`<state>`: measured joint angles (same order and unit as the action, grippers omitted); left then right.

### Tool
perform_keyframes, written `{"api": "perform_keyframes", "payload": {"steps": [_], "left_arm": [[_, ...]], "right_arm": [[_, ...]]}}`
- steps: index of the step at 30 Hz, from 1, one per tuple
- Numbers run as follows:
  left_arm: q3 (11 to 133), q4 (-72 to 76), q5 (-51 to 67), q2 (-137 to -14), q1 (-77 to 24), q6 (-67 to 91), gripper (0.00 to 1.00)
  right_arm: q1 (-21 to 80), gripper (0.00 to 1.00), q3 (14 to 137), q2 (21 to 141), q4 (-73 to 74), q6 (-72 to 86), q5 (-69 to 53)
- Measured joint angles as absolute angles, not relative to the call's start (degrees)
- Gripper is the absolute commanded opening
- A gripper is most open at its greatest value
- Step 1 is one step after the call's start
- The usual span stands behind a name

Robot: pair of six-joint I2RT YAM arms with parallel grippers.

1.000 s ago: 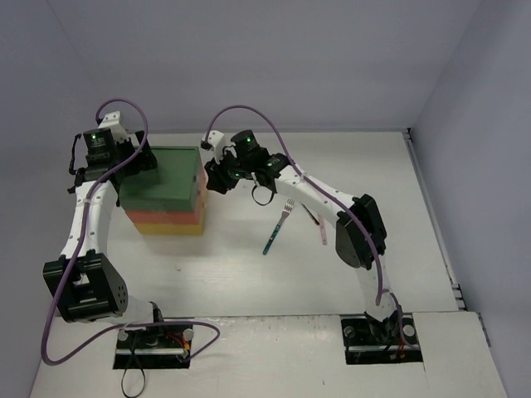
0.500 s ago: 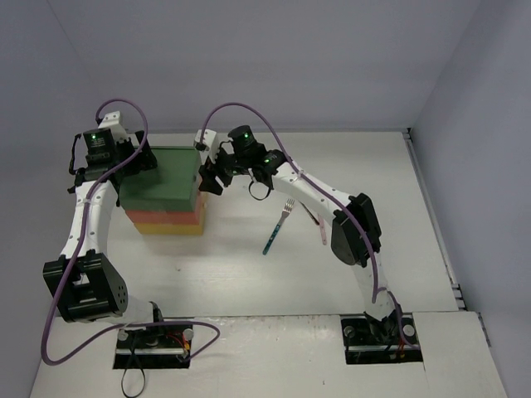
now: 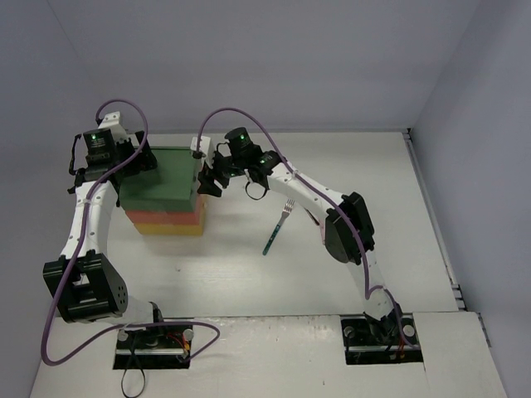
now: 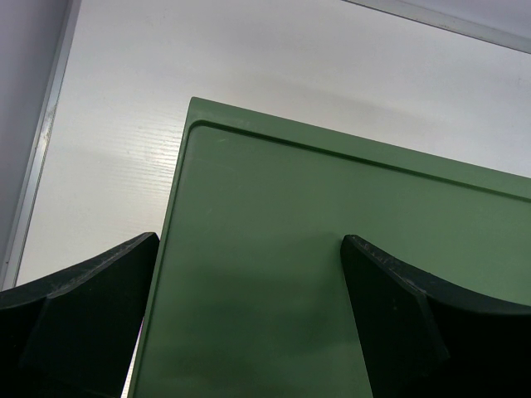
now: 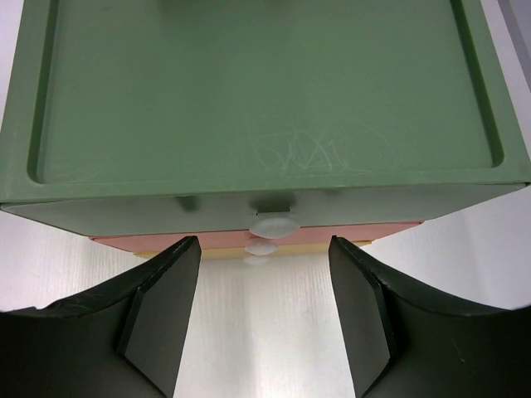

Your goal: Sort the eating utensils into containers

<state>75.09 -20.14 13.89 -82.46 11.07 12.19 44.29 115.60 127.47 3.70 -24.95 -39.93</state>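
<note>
Jaws, right: spread wide, empty, flanking the small white knob (image 5: 275, 223) on the green top drawer (image 5: 124, 209), lower centre of the wrist view; not touching it. Jaws, left: wide, empty, straddling the upper-left corner of the drawer stack's (image 3: 166, 217) green lid (image 4: 332, 249); contact I cannot tell. Utensils: blue fork (image 3: 275, 227) on the bench (image 3: 398, 199), mid-frame, well apart from the stack; all three drawers shut. Risks, my judgement: small smooth knob may slip from the pinch; two lower knobs sit just beneath, so a low approach takes the wrong drawer; unbraced, the stack may slide with the pull.
</note>
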Motion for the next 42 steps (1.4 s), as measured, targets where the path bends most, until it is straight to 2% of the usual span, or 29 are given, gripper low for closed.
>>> {"api": "perform_keyframes", "payload": {"steps": [7,22,31,34,37,39,42], "left_arm": [[75.09,-20.14,13.89,-82.46,11.07,12.17,0.87],[75.07,-20.16,13.87,-82.46,11.07,12.16,0.87],[75.07,-20.14,13.85,-82.46,11.07,12.16,0.87],[75.07,-20.15,13.81,-82.46,11.07,12.16,0.87],[75.07,-20.14,13.73,-82.46,11.07,12.16,0.87],[75.05,-20.13,13.72,-82.46,11.07,12.16,0.87],[75.01,-20.07,13.72,-82.46,11.07,12.16,0.87]], "right_arm": [[44.56,0.6,118.11,128.23,3.85,-26.84,-40.28],[44.95,0.48,119.27,128.42,4.3,-27.76,-40.93],[44.95,0.27,119.72,130.07,5.27,-28.53,-41.6],[44.83,0.17,119.74,130.29,5.0,-28.75,-41.39],[44.76,0.14,119.79,130.3,4.99,-28.89,-41.36],[44.75,0.07,119.79,130.3,4.99,-28.95,-41.37],[44.75,0.03,119.81,130.3,4.99,-29.08,-41.36]]}}
